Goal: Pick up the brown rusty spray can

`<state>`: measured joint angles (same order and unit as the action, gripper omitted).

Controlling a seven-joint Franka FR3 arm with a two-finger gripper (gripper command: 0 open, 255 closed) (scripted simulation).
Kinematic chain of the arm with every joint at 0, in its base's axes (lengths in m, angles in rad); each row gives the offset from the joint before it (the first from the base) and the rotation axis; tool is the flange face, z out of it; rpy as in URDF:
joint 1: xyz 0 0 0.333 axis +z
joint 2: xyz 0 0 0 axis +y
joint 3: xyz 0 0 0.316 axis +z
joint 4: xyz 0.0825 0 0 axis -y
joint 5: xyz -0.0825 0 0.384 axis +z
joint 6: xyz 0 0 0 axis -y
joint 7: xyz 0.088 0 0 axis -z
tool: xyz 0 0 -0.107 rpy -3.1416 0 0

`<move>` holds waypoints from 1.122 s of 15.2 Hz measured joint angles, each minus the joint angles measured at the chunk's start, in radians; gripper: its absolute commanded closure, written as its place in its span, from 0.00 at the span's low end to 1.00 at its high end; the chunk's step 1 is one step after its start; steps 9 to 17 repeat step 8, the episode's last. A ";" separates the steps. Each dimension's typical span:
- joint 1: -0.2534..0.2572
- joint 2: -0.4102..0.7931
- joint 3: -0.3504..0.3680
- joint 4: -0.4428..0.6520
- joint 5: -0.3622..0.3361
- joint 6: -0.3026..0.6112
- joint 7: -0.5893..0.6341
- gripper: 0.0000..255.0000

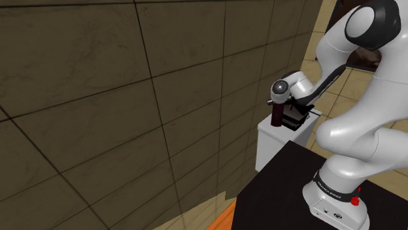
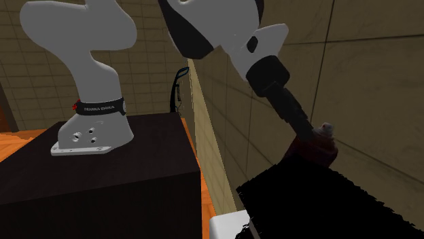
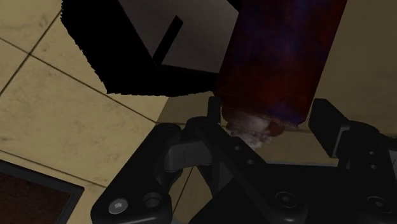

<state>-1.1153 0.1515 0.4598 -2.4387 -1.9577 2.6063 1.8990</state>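
spray can (image 3: pixel 280 57): reddish-brown cylinder clasped by end effector (image 3: pixel 268 111)

Large dark-brown tiled wall (image 1: pixel 98 98), tan tiled floor (image 3: pixel 51 121), white cabinet (image 1: pixel 271 147) beside wall

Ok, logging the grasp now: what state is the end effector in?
End effector: closed, holding the can.

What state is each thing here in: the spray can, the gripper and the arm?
Spray can: reddish-brown, clasped between the fingers near its pale cap end.
Gripper: shut on the spray can.
Arm: bent, reaching from its black stand towards the white block.
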 measured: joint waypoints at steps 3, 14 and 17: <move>-0.005 -0.044 -0.001 -0.008 0.048 0.028 -0.046 1.00; -0.010 -0.107 -0.002 -0.017 0.127 0.067 -0.124 1.00; -0.010 -0.107 -0.002 -0.017 0.127 0.067 -0.124 1.00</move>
